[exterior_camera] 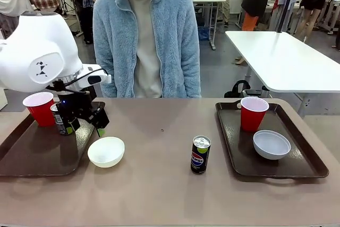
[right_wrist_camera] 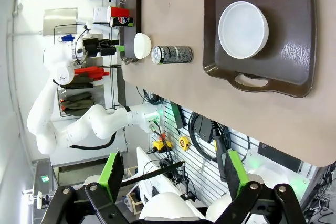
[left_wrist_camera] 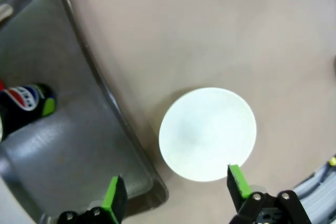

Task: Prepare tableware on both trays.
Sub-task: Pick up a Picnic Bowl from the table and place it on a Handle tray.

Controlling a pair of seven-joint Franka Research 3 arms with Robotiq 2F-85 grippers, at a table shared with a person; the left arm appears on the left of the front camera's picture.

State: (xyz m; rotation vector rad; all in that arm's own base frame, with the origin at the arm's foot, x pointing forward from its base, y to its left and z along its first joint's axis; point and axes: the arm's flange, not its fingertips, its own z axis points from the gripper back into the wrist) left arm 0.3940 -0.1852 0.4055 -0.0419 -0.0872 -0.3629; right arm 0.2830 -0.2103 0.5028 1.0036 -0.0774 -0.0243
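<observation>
White rounded arm [exterior_camera: 37,59], black jaws tipped with green pads [left_wrist_camera: 114,198].

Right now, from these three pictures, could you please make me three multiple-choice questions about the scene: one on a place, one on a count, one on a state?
1. Where does the white bowl stand?
A. on the table, beside the left tray
B. on a shelf
C. on the floor

2. How many red cups are there?
A. one
B. three
C. two

3. The left gripper is:
A. shut on a spoon
B. open, holding nothing
C. shut on the bowl's rim

Answers:
1 A: the bowl rests on the bare table just outside the tray's rim.
2 C: one cup stands on each tray.
3 B: its jaws stand wide apart with nothing gripped.
</observation>
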